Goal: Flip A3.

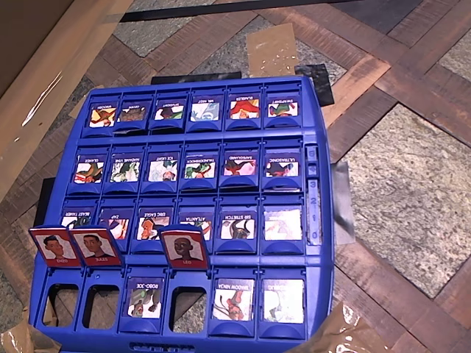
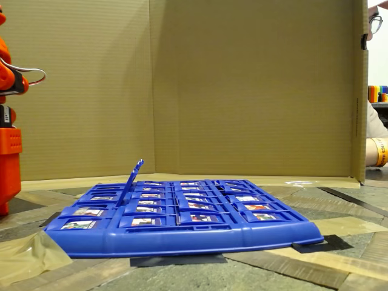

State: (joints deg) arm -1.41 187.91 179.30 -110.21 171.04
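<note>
Blue board (image 1: 324, 220), LEO tile (image 1: 184, 246) upright

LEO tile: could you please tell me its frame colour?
Red, clearest in the overhead view: LEO tile.

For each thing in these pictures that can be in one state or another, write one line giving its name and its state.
Red-framed portrait tile captioned LEO: raised, portrait face showing.
Two other red-framed portrait tiles: raised.
Blue-framed tile captioned ROBO-JOE: lying flat.
Remaining blue-framed cartoon tiles: lying flat.
Blue plastic game board: flat on the floor, three bottom-row slots uncovered.
Orange robot arm: standing clear of the board; gripper state cannot be told.
</note>
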